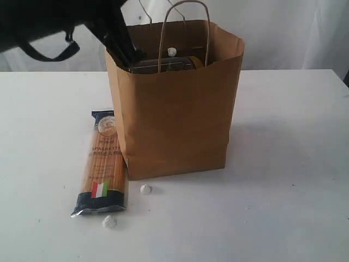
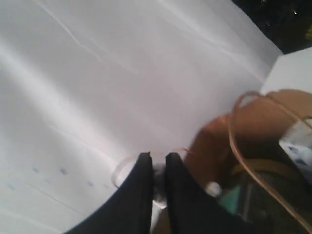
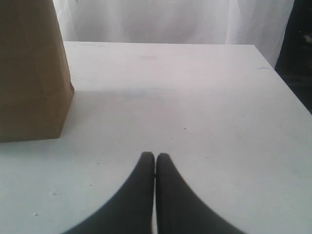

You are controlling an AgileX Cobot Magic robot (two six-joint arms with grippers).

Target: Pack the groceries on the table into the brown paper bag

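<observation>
The brown paper bag (image 1: pixel 180 120) stands upright mid-table; the right wrist view catches its side (image 3: pixel 29 73). In its mouth I see a dark can or jar top (image 1: pixel 163 65) and a white-blue carton corner (image 2: pixel 297 146). The spaghetti packet (image 1: pixel 102 164) lies flat on the table (image 1: pixel 283 164), left of the bag. My left gripper (image 1: pixel 133 56) is above the bag's top left. Its fingers (image 2: pixel 157 156) are nearly together on a small, blurred pale thing I cannot identify. My right gripper (image 3: pixel 155 155) is shut and empty over bare table, right of the bag.
Two tiny white lumps (image 1: pixel 145 189) (image 1: pixel 109 221) lie in front of the bag near the packet's end, and another (image 1: pixel 172 52) sits on the items inside. The bag's loop handles (image 1: pixel 185 22) stand up above its rim. A white curtain hangs behind the table.
</observation>
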